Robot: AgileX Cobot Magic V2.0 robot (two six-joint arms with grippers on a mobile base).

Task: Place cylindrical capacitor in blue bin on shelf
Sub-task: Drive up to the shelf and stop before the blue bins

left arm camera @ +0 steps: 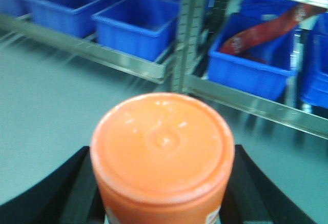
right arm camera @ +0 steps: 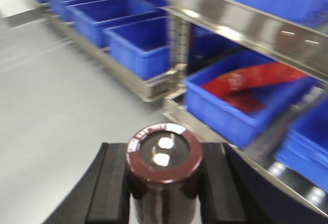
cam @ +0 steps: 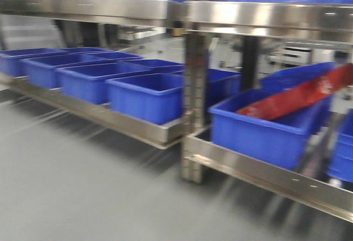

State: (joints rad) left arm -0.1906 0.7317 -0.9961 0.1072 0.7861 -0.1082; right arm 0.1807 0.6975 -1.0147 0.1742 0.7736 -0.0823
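Two grippers, both loaded. The right gripper (right arm camera: 164, 188) is closed tight on the cylindrical capacitor (right arm camera: 164, 155), which stands upright between the black pads (right arm camera: 107, 183), terminals up. It is in front of the shelf (right arm camera: 241, 24) and not in any bin. The left gripper (left arm camera: 163, 198) clasps an orange cylinder (left arm camera: 163, 142) the same way. A row of blue bins (cam: 138, 95) lines the lower tier. One blue bin (cam: 259, 130), right of the upright, holds a red packet (cam: 303, 95), possibly a pouch; it is too blurred to be sure.

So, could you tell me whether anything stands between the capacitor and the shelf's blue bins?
Nothing visible does. The right gripper holds the cylindrical capacitor, and only bare floor lies before the shelf. The nearest blue bin holds a red packet.
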